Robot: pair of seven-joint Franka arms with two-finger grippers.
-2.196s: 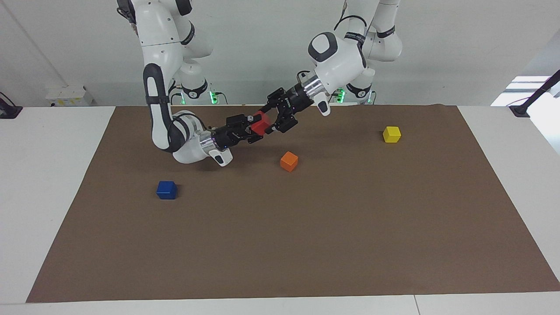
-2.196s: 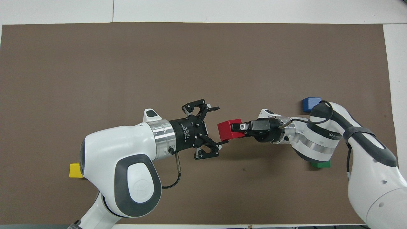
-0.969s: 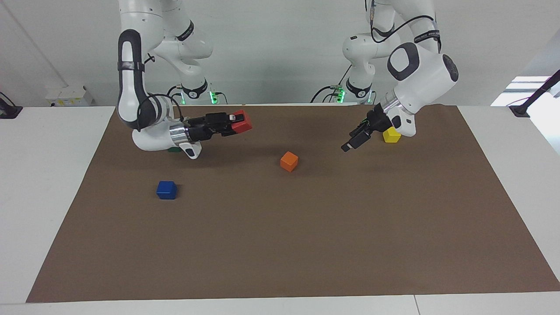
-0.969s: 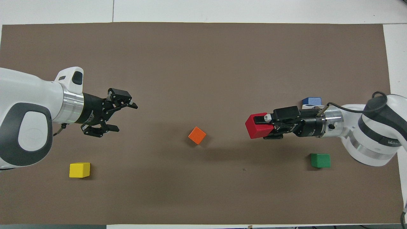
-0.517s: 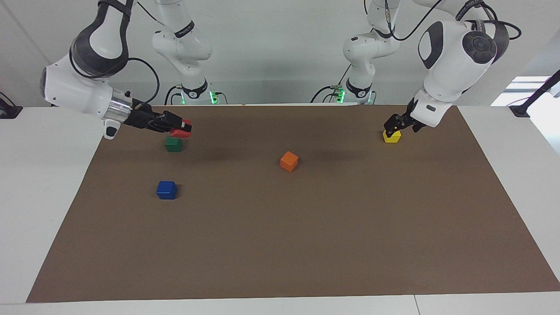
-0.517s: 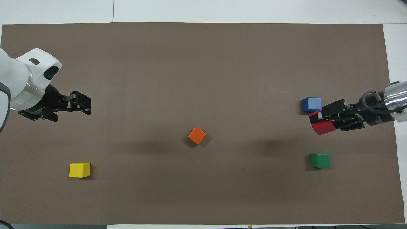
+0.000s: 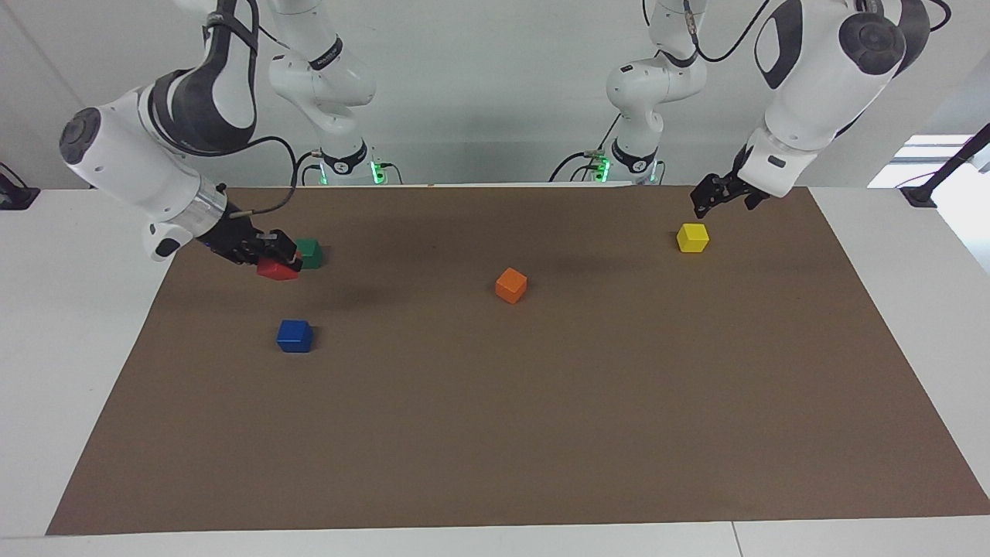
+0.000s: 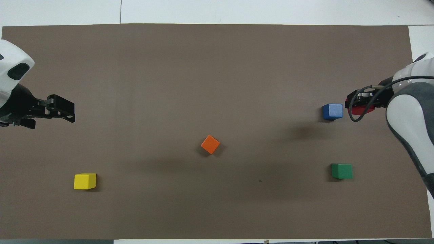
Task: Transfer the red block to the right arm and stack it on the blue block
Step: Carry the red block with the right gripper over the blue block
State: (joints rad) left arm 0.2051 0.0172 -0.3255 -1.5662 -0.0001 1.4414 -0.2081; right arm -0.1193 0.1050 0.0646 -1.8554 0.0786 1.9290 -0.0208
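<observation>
Plain white wall (image 7: 479,85) up at 12 o'clock, nothing on it. White surface (image 7: 69,325) with a big brown mat (image 7: 541,402) covering most of it. Small white box (image 7: 120,169) by the wall around 10 o'clock, and bright window light (image 7: 924,158) coming in at 2 o'clock.

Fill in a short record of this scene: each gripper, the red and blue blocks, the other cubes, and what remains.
right gripper: holds the red block in the air
blue block: on the brown mat, nothing on it
left gripper: waits raised over the left side of the mat
other cubes: green cube, orange cube
remaining: stack red on blue
</observation>
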